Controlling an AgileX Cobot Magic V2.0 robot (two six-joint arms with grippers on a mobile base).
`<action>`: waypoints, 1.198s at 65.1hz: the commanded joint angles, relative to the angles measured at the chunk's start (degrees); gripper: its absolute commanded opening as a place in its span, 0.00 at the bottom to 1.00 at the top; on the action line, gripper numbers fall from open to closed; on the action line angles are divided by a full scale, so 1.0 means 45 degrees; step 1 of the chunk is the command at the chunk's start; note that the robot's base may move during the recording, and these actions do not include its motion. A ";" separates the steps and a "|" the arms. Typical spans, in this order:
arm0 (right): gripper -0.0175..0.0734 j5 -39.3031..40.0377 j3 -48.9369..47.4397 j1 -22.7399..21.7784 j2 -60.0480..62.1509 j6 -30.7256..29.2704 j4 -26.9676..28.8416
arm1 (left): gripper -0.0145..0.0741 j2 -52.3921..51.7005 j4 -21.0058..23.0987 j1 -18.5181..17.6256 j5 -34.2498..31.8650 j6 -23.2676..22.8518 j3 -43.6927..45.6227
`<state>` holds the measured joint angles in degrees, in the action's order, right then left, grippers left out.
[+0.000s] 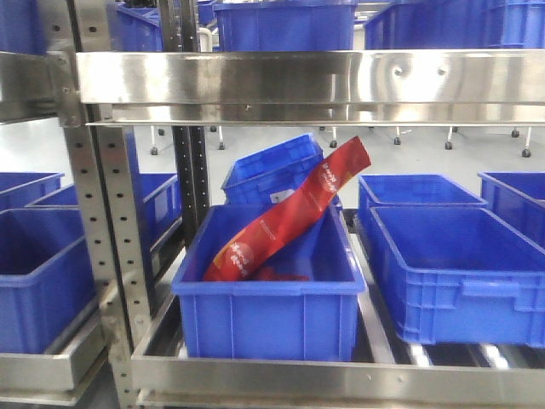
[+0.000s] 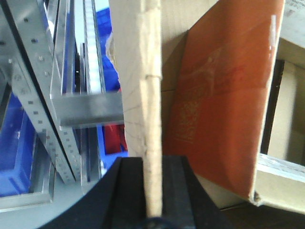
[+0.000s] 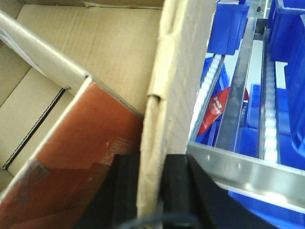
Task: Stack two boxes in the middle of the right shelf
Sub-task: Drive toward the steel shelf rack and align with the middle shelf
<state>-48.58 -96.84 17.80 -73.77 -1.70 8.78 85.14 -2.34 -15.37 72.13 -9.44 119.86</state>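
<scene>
An open brown cardboard box is held between both grippers; neither gripper nor the box shows in the front view. My left gripper (image 2: pixel 153 164) is shut on the top edge of one box wall (image 2: pixel 138 71). My right gripper (image 3: pixel 151 162) is shut on the edge of another wall (image 3: pixel 181 71). A second open box with a red-brown outer side sits inside the box (image 2: pixel 219 95), also seen in the right wrist view (image 3: pixel 71 143). The shelf's shiny steel rail (image 1: pixel 298 77) runs across the top of the front view. A steel rail lies just beyond the box in both wrist views (image 2: pixel 88 107) (image 3: pixel 238 167). The second box is in view.
Below the rail, a blue bin (image 1: pixel 264 315) holds a long red snack bag (image 1: pixel 289 213) leaning out. More blue bins stand right (image 1: pixel 460 273), left (image 1: pixel 34 281) and on top. A perforated steel post (image 1: pixel 111 230) stands at left.
</scene>
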 commanded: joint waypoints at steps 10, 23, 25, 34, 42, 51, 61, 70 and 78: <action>0.02 0.0615 -0.0167 -0.0091 0.0161 -0.0212 -0.0419 | 0.04 -0.0164 -0.0761 0.0067 -0.0481 -0.0009 0.0175; 0.02 0.0615 -0.0167 -0.0091 0.0161 -0.0212 -0.0419 | 0.04 -0.0164 -0.0761 0.0067 -0.0481 -0.0009 0.0175; 0.02 0.0615 -0.0167 -0.0091 0.0161 -0.0212 -0.0419 | 0.04 -0.0164 -0.0761 0.0067 -0.0481 -0.0009 0.0175; 0.02 0.0615 -0.0167 -0.0091 0.0161 -0.0212 -0.0419 | 0.04 -0.0164 -0.0761 0.0067 -0.0481 -0.0009 0.0175; 0.02 0.0615 -0.0167 -0.0091 0.0161 -0.0212 -0.0419 | 0.04 -0.0164 -0.0761 0.0067 -0.0481 -0.0009 0.0175; 0.02 0.0615 -0.0167 -0.0091 0.0161 -0.0212 -0.0419 | 0.04 -0.0164 -0.0761 0.0067 -0.0481 -0.0009 0.0175; 0.02 0.0615 -0.0167 -0.0091 0.0161 -0.0212 -0.0419 | 0.04 -0.0164 -0.0761 0.0067 -0.0481 -0.0009 0.0175; 0.02 0.0615 -0.0167 -0.0091 0.0161 -0.0212 -0.0419 | 0.04 -0.0164 -0.0761 0.0067 -0.0481 -0.0009 0.0175; 0.02 0.0615 -0.0167 -0.0091 0.0161 -0.0212 -0.0419 | 0.04 -0.0164 -0.0761 0.0067 -0.0481 -0.0009 0.0175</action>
<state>-48.58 -96.84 17.80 -73.77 -1.70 8.78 85.14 -2.34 -15.37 72.13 -9.44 119.86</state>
